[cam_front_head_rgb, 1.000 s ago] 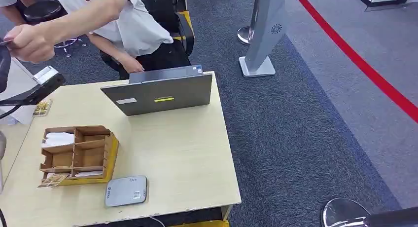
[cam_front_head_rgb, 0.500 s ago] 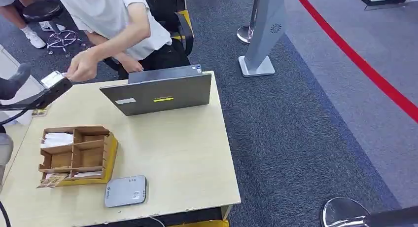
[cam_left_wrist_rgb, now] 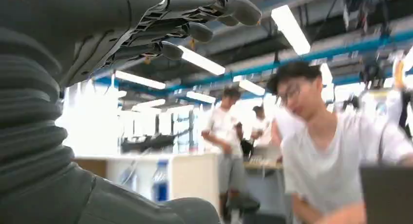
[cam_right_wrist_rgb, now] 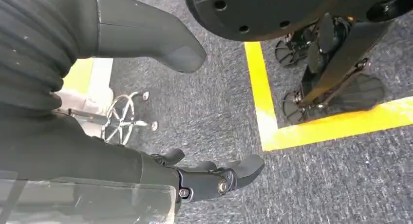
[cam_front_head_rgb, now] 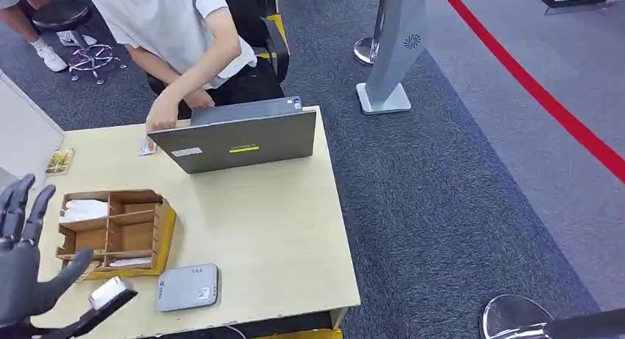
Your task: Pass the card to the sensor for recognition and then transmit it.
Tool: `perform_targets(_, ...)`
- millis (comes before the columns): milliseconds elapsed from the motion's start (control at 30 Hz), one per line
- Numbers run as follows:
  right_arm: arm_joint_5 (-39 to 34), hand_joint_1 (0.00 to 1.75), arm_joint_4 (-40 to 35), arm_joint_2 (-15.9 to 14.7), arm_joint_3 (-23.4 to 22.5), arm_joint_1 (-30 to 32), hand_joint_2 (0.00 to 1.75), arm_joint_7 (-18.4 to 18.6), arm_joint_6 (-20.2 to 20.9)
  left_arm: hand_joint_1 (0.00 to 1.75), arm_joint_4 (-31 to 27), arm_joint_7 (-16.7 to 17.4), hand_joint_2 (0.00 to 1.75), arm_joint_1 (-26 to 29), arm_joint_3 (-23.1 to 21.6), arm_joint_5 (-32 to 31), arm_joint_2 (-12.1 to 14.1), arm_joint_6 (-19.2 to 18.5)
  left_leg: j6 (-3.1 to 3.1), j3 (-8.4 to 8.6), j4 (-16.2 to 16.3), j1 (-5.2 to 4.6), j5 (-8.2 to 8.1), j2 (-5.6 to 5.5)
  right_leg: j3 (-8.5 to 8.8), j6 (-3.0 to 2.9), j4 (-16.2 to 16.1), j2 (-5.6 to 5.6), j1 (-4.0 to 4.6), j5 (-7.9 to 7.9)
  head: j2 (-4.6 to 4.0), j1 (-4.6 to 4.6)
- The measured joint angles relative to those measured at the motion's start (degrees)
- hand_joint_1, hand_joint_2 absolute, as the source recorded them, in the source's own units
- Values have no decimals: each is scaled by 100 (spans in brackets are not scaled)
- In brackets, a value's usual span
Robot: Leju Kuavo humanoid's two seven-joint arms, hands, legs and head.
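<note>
Two hands are showing, and neither is carrying anything. At about eight o'clock in the head view the left hand (cam_front_head_rgb: 21, 261) is hovering beside the desk (cam_front_head_rgb: 273, 236) with its fingers spread apart. The right hand (cam_right_wrist_rgb: 214, 177) is hanging over the carpet with its fingers apart and loosely curled. The card (cam_front_head_rgb: 145, 147) is lying on the desk at roughly nine o'clock, just beside the laptop (cam_front_head_rgb: 239, 140), with a person's hand (cam_front_head_rgb: 161, 120) pressing on it. The grey sensor (cam_front_head_rgb: 188, 286) is sitting near the desk's front edge at six o'clock, just beside the wooden organizer (cam_front_head_rgb: 118, 232). Judging from this, the handover is looking complete, with only withdrawing the left arm remaining.
</note>
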Motion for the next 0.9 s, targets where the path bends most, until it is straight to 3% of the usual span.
perform_targets(133,-22,0,-24,0,0,11,175,-15,48,0,-96,289,175,801,13,53,129,56,1,-3,0,1,1,-20,8,4,-1,-20,1,-3,0,2)
perform_targets(200,29,0,-50,0,0,10,175,-70,92,0,-109,597,175,1073,17,129,144,-11,1,0,0,1,1,-20,11,4,-1,-19,1,-3,0,2)
perform_targets(367,205,0,-135,0,0,9,175,-195,177,0,92,1057,175,1392,111,59,18,249,2,1,0,0,2,-31,18,4,-2,-32,0,-1,0,0)
perform_targets(600,350,0,-203,0,0,0,175,-229,210,0,650,1038,175,1345,411,-64,-398,419,5,4,1,0,4,-34,21,3,-2,-36,0,0,0,2)
perform_targets(900,466,0,-212,0,0,-4,175,-170,203,0,1690,227,175,840,1421,-582,-1402,929,6,5,1,0,4,-38,22,3,-3,-40,1,0,0,2)
